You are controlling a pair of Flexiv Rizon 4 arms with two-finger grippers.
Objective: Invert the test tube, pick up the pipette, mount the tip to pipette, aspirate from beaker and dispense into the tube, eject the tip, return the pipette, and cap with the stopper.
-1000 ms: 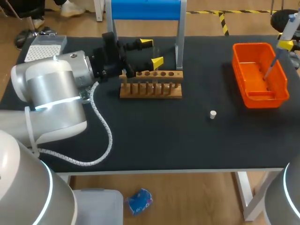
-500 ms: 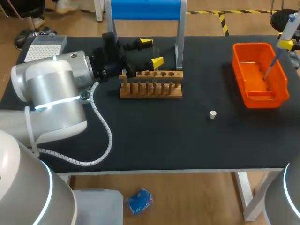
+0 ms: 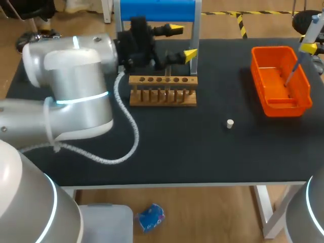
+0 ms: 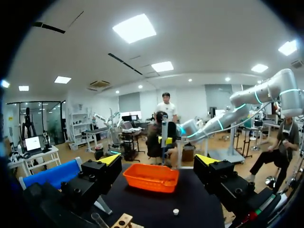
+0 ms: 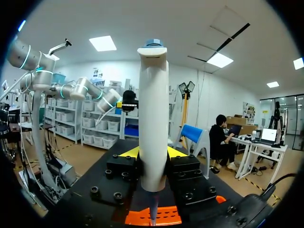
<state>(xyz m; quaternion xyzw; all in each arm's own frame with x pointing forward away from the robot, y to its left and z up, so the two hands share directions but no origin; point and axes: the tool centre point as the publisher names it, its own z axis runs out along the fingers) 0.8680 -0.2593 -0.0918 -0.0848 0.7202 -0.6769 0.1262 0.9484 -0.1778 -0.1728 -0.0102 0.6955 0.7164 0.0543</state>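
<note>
The pipette (image 5: 153, 128) stands upright, clamped in the right gripper (image 5: 152, 153) over the orange bin (image 3: 268, 61). The left gripper (image 3: 183, 40) hangs above the wooden test tube rack (image 3: 163, 96), fingers apart. The white stopper (image 3: 230, 123) lies between rack and bin.

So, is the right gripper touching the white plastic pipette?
Touching: in the right wrist view the right gripper clamps the white plastic pipette from both sides.

A white pipette (image 5: 153, 118) is held upright above an orange bin (image 3: 274, 49). A small white stopper (image 3: 230, 123) is seen lying on the black table (image 3: 202, 152).
</note>
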